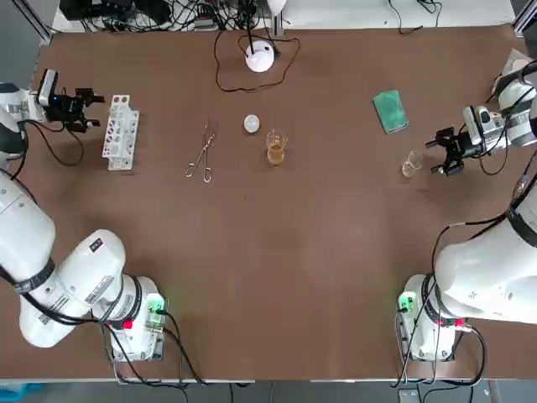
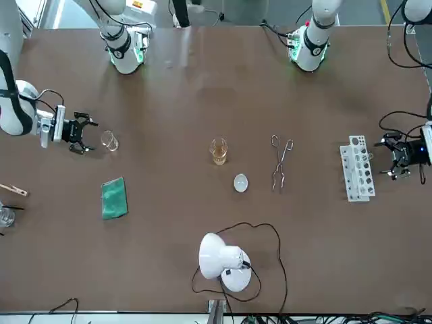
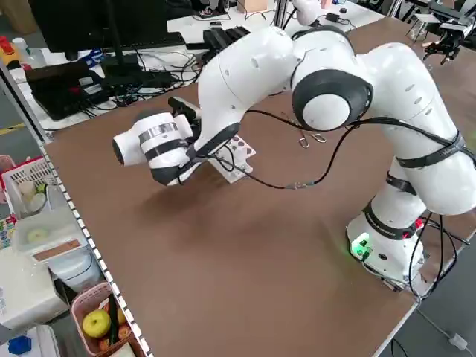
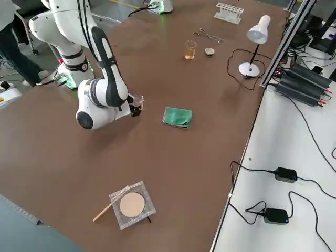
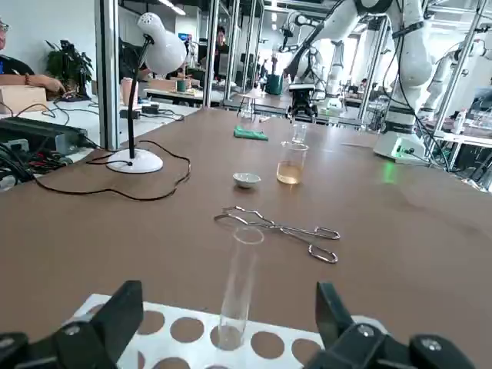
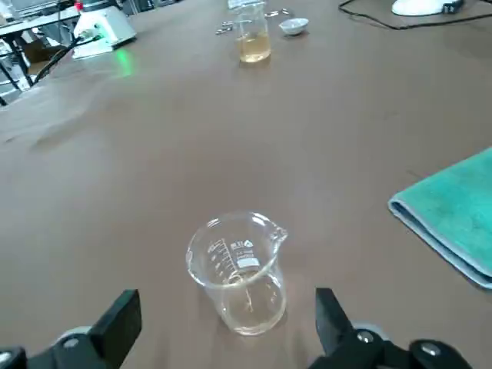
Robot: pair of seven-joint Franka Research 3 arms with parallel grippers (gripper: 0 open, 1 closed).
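Right tool (image 1: 435,157) sits low at the robot's right edge of the brown surface (image 1: 319,269), pointing inward, fingers spread apart and holding nothing. The small empty clear glass beaker (image 1: 411,164) stands upright just beside it, straight ahead of the gap on the inward side. It is near but not touching, and not yet between the fingers (image 6: 115,327). In the right wrist view the beaker's spout looks turned toward the folded green cloth (image 1: 390,111), though that is hard to confirm from overhead. Left tool (image 1: 91,112) is at the opposite edge, also pointing inward, fingers apart and empty. It is just beside the white plastic test-tube rack (image 1: 120,133), at the end farther from the arm bases. The rack's long axis runs from the far side toward the near side, crosswise to the line along which this tool points. One clear glass test tube (image 5: 237,284) stands upright in a hole of the rack, roughly centred ahead of the gap. I cannot tell from the top view which hole it is. Each arm is the nearer one to its own item, and the two pairs are well apart. Between them lie the metal tongs (image 1: 201,151), a small white dish (image 1: 252,124) and a glass beaker with amber liquid (image 1: 276,149). A white desk lamp (image 1: 260,55) stands at the far edge.
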